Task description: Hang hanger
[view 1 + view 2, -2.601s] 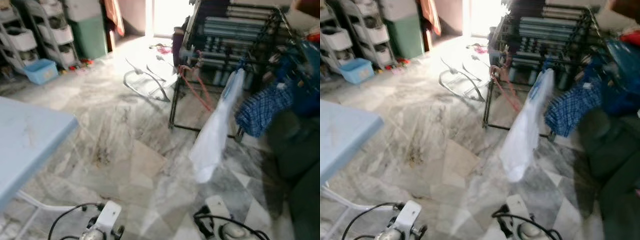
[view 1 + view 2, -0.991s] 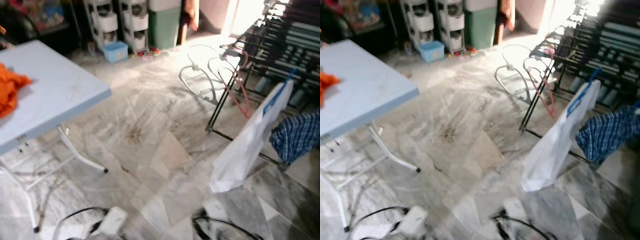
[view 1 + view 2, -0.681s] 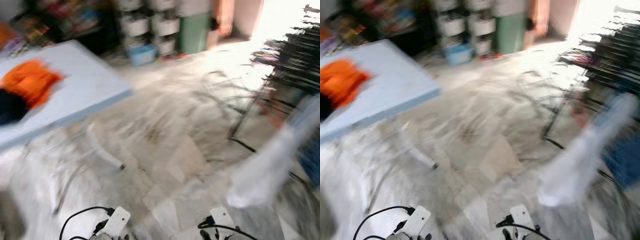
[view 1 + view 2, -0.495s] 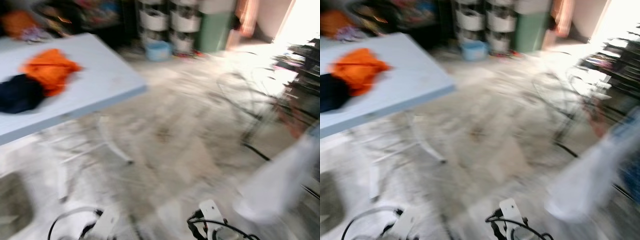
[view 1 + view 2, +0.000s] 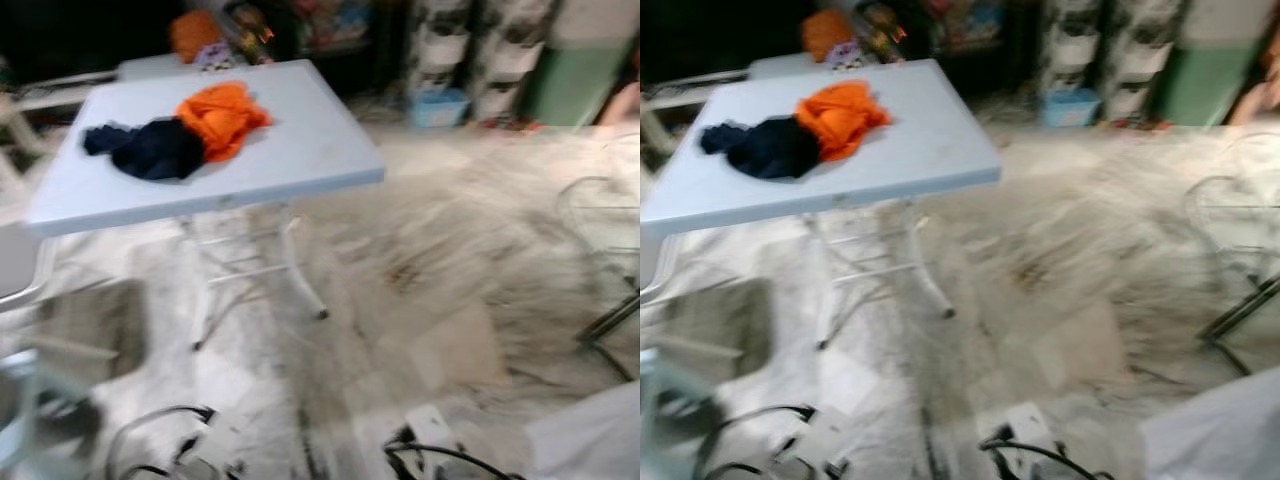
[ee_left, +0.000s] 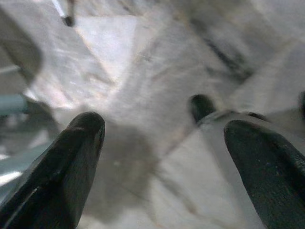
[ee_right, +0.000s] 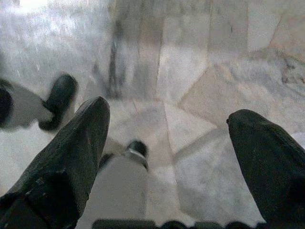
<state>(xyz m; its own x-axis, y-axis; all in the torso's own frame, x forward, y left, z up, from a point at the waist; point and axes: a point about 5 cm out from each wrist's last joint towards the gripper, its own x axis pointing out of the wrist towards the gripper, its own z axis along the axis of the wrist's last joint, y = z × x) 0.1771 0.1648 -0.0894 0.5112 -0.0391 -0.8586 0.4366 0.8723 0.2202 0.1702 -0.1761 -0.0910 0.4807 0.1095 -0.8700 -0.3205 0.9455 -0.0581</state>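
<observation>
Black and long, the two fingers of our left tool [image 6: 162, 143] stand wide apart with nothing between them, hanging over the grey-veined marble floor [image 5: 440, 270]. Our right tool [image 7: 167, 138] is likewise spread and empty above the same floor, with a dark rounded foot of our own body beside it. Further out, blurred in our head views, a pale blue folding tabletop [image 5: 300, 150] on white legs stands to our left, carrying a crumpled orange cloth [image 5: 218, 115] touching a dark navy cloth [image 5: 150, 148]. Behind it we see white stacked plastic drawers [image 5: 495, 50], a small light blue plastic bin [image 5: 440, 107] and a green cabinet [image 5: 580, 85]. At our right edge a white garment [image 5: 590, 445] shows, near a black metal rack leg [image 5: 610, 325]; we cannot make out a hanger on it.
</observation>
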